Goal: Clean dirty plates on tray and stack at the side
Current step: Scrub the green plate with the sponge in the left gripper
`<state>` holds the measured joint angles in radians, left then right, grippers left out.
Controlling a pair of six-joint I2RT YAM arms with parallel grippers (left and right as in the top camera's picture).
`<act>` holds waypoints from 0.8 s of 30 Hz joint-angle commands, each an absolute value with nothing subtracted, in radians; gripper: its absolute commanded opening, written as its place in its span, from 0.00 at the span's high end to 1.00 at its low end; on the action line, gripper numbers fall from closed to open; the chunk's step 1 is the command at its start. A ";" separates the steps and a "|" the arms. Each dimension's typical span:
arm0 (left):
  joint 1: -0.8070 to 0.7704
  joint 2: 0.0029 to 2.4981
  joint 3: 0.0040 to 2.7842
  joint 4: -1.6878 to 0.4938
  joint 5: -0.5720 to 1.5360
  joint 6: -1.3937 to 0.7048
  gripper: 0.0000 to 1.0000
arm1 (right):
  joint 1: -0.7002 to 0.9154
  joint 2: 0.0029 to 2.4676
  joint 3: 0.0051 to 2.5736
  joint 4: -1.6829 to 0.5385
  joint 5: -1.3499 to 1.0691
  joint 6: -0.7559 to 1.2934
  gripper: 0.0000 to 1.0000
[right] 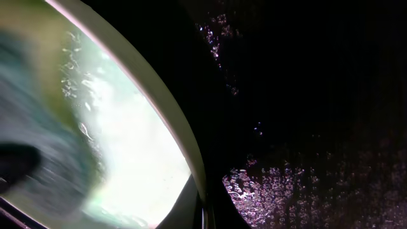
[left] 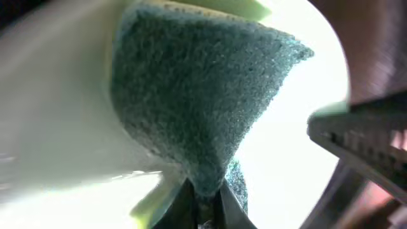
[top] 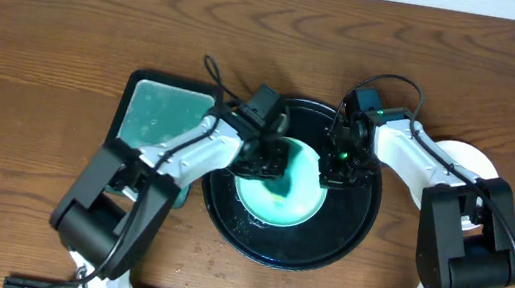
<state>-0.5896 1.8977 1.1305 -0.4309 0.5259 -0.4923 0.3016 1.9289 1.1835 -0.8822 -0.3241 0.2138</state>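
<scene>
tray point(top: 350, 240) sits mid worktop point(top: 53, 14), nearer the front edge than the far one, glossy black and wet with droplets in the right wrist view. plate point(top: 297, 208) lies inside the tray, left of its centre. it is white, with the dark green sponge over part of its face.

left fingers point(top: 268, 156) reach in from the front-left corner and hang over the plate's far-left part. they are clenched on a dark green sponge point(left: 203, 95), pinched at its narrow end, which shows at the bottom of the left wrist view. the sponge's broad end fans out against the plate surface.

right fingers point(top: 339, 164) come from the front-right corner and sit at the plate's far-right rim. in the right wrist view the pale rim runs down between the two dark tips at the bottom edge, so they look to be grasping the plate by its rim. that view is blurred on its left side, so the detail there is unclear.

second plate point(top: 463, 158) lies on the worktop toward the right edge, well apart from the tray and partly hidden by the right arm. what shows of it is plain white. dish point(top: 156, 115), rectangular and black-rimmed with teal liquid in it, lies just beside the tray on the left, partly under the left arm.
</scene>
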 commanded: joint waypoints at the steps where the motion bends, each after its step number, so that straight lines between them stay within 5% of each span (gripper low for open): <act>1: -0.662 1.949 1.115 -0.454 0.693 -0.476 0.92 | 0.315 1.941 1.173 -0.888 -0.303 0.232 0.99; 8: -0.701 1.952 1.115 -0.585 0.625 -0.461 0.93 | 0.315 1.941 1.173 -0.894 -0.303 0.232 0.99; 15: -0.666 1.943 1.139 -0.783 0.131 -0.545 0.93 | 0.315 1.941 1.173 -0.894 -0.303 0.232 0.99; 24: -0.581 1.927 1.314 -0.918 -0.150 -0.490 0.93 | 0.315 1.941 1.173 -0.894 -0.303 0.232 0.99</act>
<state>-0.6281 1.8988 1.2804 -0.8917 0.1013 -0.5224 0.3019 1.9289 1.1824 -0.9012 -0.3294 0.2199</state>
